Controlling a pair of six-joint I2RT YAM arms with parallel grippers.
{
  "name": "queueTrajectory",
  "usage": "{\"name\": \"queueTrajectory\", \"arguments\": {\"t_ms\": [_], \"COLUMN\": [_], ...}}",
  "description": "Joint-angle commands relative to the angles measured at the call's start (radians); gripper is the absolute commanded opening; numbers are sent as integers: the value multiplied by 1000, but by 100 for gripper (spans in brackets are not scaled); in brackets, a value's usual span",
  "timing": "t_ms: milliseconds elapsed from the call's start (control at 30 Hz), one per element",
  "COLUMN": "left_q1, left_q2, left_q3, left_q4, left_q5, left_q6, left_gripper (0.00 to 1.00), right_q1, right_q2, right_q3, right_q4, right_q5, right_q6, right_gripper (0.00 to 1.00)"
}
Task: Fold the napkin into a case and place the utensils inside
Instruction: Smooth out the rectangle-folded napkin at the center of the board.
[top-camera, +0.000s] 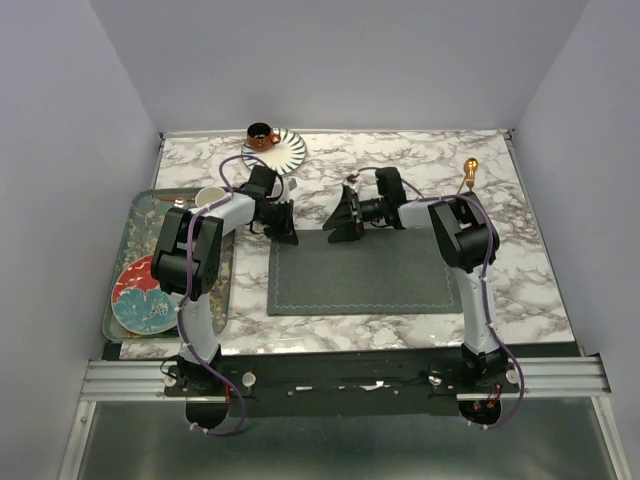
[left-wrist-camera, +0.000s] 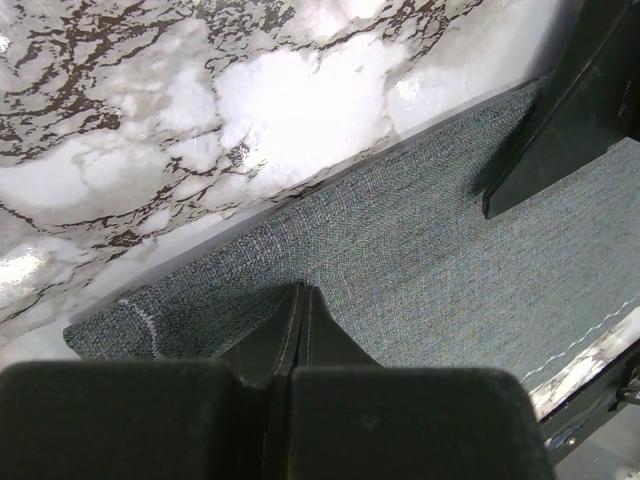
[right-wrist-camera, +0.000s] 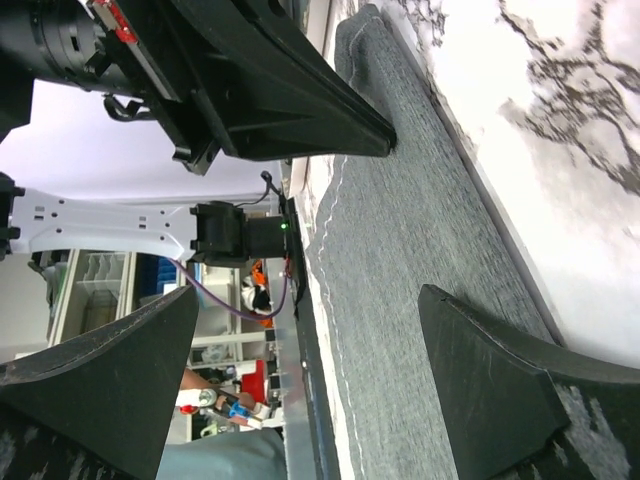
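Tray (top-camera: 125, 225) at far left of the marble table (top-camera: 520, 260), with a red and blue plate (top-camera: 150, 312) and a white cup (top-camera: 208, 197) on it.

My left gripper (top-camera: 285, 235) is down at the napkin's far left corner. From the left wrist, its jaws are closed tight (left-wrist-camera: 300, 295) with the tips on the cloth, just inside the far hem. I cannot tell whether any fabric is caught between them.

Orange cup (top-camera: 262, 134) on a striped saucer (top-camera: 288, 152) stands at the far edge, behind my left arm.

Napkin (top-camera: 360, 275) lies flat as a wide grey rectangle on the table's near middle, between my two arms. It is not a case yet.

My right gripper (top-camera: 343, 230) is low at the napkin's far edge, near the left one. Its jaws are spread wide (right-wrist-camera: 310, 300) and hold nothing. One finger (right-wrist-camera: 490, 390) sits at the far hem.

One gold utensil (top-camera: 468, 172) lies far right on bare marble, well apart from the napkin.
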Motion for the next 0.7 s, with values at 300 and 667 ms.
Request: {"name": "queueTrajectory", "arguments": {"t_ms": [300, 667], "left_q1": [26, 13], "left_q2": [35, -37], "left_q3": [-41, -30], "left_q4": [-35, 10], "left_q5": [-52, -3], "left_q6": [39, 128], "left_gripper": [0, 7], "right_q1": [-147, -207], "right_q2": [-44, -190], "right_q3": [-160, -137], "right_q4": [-192, -305], "right_q5": [20, -15], "right_q6": [-167, -262], "right_gripper": [100, 100]}}
